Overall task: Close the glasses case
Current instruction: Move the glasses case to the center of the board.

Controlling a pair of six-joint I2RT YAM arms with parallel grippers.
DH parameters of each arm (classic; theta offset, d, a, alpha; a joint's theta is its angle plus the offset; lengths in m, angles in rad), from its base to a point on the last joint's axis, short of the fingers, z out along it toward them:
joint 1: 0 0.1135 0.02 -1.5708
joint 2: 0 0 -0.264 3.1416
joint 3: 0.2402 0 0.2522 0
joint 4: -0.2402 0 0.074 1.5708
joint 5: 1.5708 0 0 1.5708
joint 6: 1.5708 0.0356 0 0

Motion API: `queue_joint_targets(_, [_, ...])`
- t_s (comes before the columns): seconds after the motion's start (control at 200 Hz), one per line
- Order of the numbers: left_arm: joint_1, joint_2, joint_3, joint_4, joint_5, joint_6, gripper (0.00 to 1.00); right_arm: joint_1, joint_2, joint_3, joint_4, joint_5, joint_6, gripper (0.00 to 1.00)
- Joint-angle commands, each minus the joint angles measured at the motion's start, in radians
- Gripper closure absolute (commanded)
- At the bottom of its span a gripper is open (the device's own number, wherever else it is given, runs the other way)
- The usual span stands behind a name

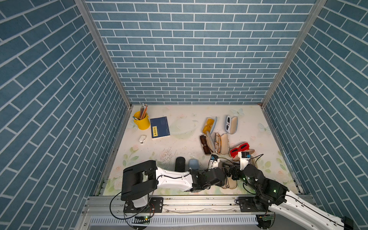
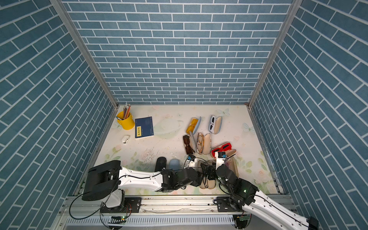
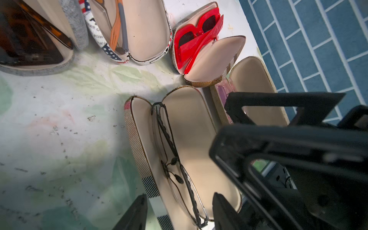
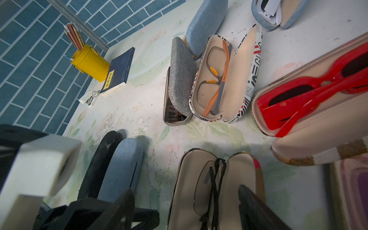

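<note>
My left arm [image 1: 173,179] is stretched low across my front and my right arm [image 1: 274,191] angles in from its corner. Wrists nearly meet, both pitched down. Left gripper [image 3: 179,195]: jaws apart, empty. Right gripper [image 4: 185,189]: jaws apart, empty too.

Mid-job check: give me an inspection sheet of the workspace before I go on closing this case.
Surface: floral mat, speckled with dark scuffs.
Job's things: wire-glasses case lies open, wire glasses inside; red-sunglasses case and others open; black case and blue case shut.
Clutter: yellow pencil cup, blue book, white stapler, far-left corner.
Grippers: left gripper and right gripper both open, over the wire-glasses case.
Cables: black cable loops beside the left arm's base.
Surroundings: blue brick walls; metal rail in front.
</note>
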Motion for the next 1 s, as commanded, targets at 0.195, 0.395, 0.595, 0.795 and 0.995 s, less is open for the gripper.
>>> queue_joint_targets(0.195, [0.027,0.069,0.048,-0.043,0.003,0.027,0.52,-0.005,-0.009,-0.002,-0.019,-0.002,-0.030,0.20])
queue_joint_targets(0.395, [0.038,0.079,0.033,-0.049,0.000,0.029,0.59,-0.004,-0.006,-0.013,-0.006,-0.010,-0.033,0.20])
queue_joint_targets(0.595, [0.047,0.095,0.011,-0.041,0.002,0.029,0.65,-0.005,0.013,-0.024,0.020,-0.020,-0.035,0.21])
queue_joint_targets(0.795, [0.059,0.105,-0.045,0.011,0.019,0.013,0.75,-0.004,0.050,-0.024,0.044,-0.034,-0.041,0.21])
queue_joint_targets(0.995, [0.058,0.099,-0.098,0.063,0.023,-0.005,0.78,-0.004,0.106,-0.015,0.067,-0.060,-0.051,0.23])
